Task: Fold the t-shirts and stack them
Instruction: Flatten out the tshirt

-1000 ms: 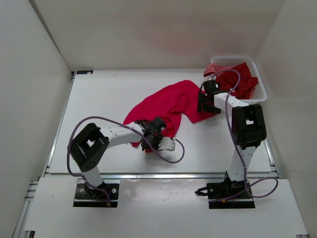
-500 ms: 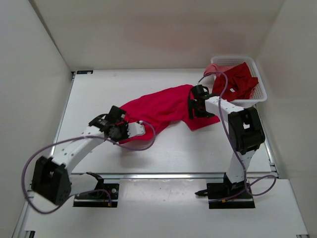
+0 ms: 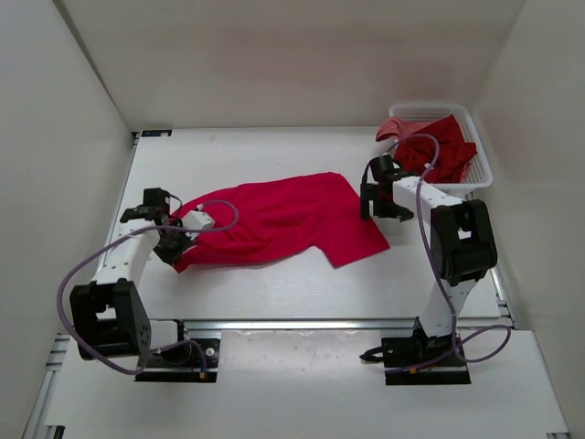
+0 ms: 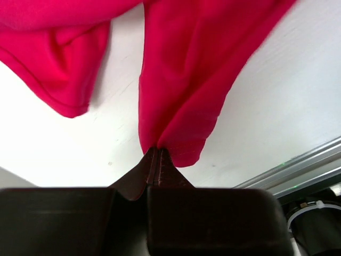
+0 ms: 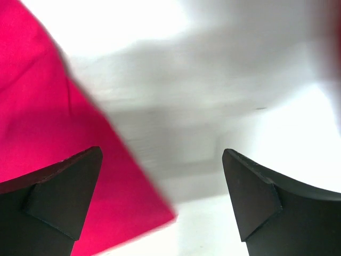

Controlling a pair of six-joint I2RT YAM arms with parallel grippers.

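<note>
My left hand (image 4: 156, 157) pinches the pinkish-red t-shirt (image 3: 274, 215), probably to spread it flat; my right hand (image 5: 162, 153) stands released.

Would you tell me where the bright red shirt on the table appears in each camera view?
Top external: shirt spread across the middle of the table.
Left wrist: shirt runs from the top edge down to the shut left jaws, which pinch a fold.
Right wrist: shirt fills the left side, ending in a bottom corner.
Shared landmark: the white table under it.
</note>
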